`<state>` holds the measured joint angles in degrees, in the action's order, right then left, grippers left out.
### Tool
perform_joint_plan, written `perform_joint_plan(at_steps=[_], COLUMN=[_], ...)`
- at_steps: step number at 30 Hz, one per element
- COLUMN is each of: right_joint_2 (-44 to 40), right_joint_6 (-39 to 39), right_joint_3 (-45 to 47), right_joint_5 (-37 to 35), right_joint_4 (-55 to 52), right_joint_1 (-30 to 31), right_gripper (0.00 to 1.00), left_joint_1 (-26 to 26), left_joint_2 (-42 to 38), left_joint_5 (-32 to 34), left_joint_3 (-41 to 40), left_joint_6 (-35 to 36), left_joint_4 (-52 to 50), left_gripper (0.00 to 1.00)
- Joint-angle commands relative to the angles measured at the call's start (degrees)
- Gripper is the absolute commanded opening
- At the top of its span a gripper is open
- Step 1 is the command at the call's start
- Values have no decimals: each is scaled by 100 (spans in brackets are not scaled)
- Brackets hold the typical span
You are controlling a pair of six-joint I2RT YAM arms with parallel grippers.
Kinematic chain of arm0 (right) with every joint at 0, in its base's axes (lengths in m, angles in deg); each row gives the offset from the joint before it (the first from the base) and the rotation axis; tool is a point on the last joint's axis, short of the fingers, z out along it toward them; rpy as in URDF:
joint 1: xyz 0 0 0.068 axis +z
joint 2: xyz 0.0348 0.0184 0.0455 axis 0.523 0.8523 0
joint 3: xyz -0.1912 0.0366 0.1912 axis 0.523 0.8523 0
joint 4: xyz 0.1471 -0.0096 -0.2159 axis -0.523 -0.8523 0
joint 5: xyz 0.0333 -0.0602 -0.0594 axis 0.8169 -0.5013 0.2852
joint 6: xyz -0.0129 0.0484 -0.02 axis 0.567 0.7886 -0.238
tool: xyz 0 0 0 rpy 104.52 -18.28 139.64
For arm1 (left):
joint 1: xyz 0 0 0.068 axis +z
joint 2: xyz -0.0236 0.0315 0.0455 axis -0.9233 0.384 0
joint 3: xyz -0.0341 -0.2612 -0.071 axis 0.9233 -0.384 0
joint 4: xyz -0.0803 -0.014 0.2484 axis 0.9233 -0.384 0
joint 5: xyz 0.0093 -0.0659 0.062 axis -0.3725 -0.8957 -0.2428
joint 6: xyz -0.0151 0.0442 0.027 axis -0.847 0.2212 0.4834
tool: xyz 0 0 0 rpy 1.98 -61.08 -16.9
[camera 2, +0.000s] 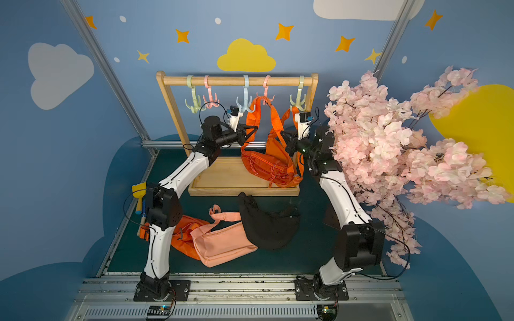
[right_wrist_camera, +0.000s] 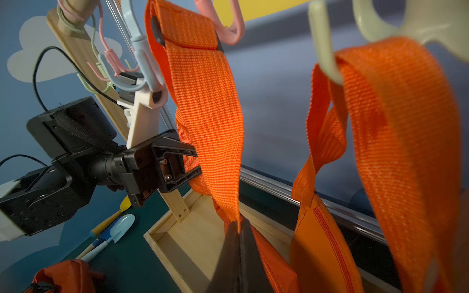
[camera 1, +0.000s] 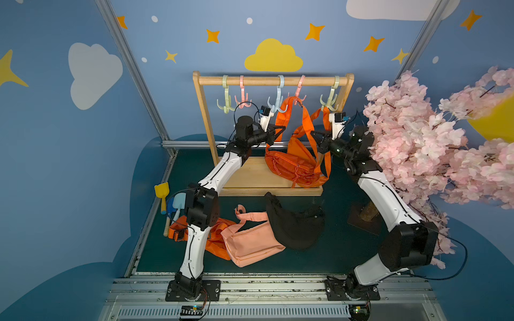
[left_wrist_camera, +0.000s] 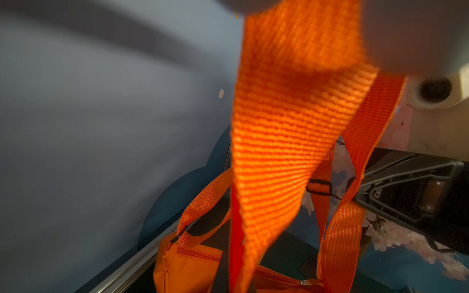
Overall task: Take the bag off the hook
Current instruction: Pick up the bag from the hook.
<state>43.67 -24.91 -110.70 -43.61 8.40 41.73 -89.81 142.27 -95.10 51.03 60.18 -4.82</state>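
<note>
An orange bag (camera 1: 294,166) (camera 2: 271,164) hangs over the wooden rack's tray. Its strap (right_wrist_camera: 205,101) runs over a pink hook (camera 1: 299,96) (right_wrist_camera: 229,33). A second loop of the strap lies over the pale green hook (camera 1: 329,101) (right_wrist_camera: 326,63). My left gripper (camera 1: 279,132) (camera 2: 250,130) (right_wrist_camera: 196,162) is shut on the strap's left run, which fills the left wrist view (left_wrist_camera: 291,126). My right gripper (camera 1: 317,136) (camera 2: 286,135) (right_wrist_camera: 239,225) is shut on the strap lower down. It also shows in the left wrist view (left_wrist_camera: 360,195).
The wooden rack (camera 1: 272,81) carries several coloured hooks. In front of its tray (camera 1: 250,178) lie a peach bag (camera 1: 250,244), a black bag (camera 1: 294,225) and another orange bag (camera 1: 217,239). Toy shovels (camera 1: 164,194) lie at the left. A pink blossom tree (camera 1: 417,139) crowds the right arm.
</note>
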Motion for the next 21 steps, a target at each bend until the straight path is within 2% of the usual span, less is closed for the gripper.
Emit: perform_joint_plan(at_steps=[1,13,21], right_joint_2=[-260,-664,-1024], right_joint_6=[112,25,-35], right_joint_3=[-245,-84,224], right_joint_5=[-39,-173,-364], right_joint_4=[207,107,13], right_joint_1=[-9,-17,-18], right_gripper=[0,0,0], left_joint_1=[-54,-118,-194], left_joint_2=[-319,-488,-706], left_joint_5=[-91,-220,-49], left_joint_3=[-6,-324,-1006], left_joint_6=[-63,-515,-770], left_joint_4=[216,443,811], left_gripper=[4,4,4])
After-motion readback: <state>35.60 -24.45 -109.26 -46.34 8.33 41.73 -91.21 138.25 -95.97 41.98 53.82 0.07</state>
